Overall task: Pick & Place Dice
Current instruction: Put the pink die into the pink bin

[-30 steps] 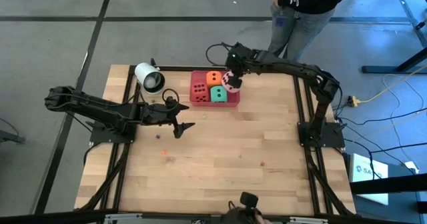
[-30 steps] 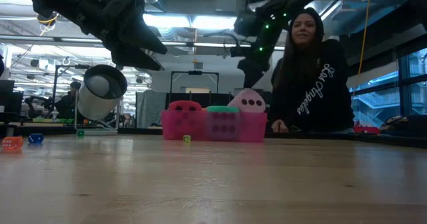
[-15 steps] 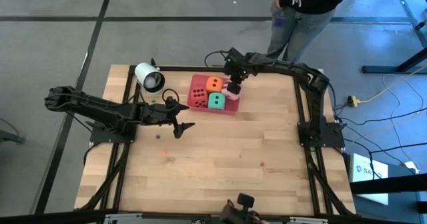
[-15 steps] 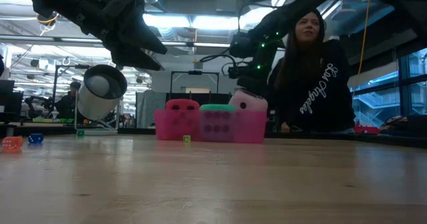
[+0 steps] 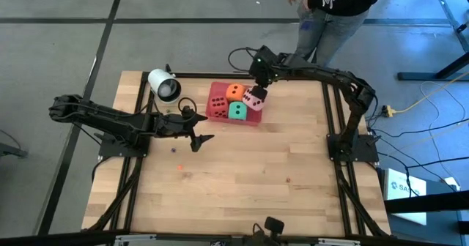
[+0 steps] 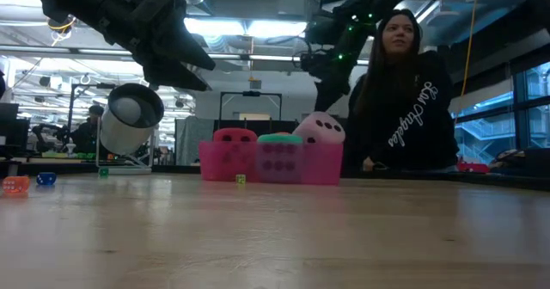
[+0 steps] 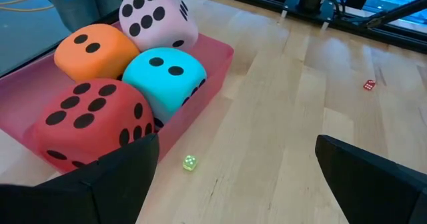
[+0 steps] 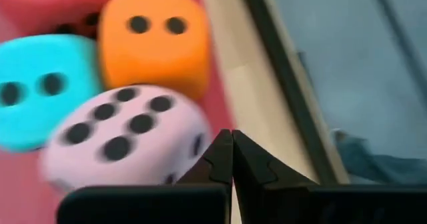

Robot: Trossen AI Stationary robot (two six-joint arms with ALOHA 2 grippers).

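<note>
Pink die (image 8: 123,141) lies just beside closed right tool (image 8: 232,144).

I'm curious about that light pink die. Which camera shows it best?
The left wrist view: the light pink die sits sharp and unobstructed, tilted in the tray's far corner. The right wrist view blurs it, the high view shows it tiny, and the low view shows only its top.
</note>
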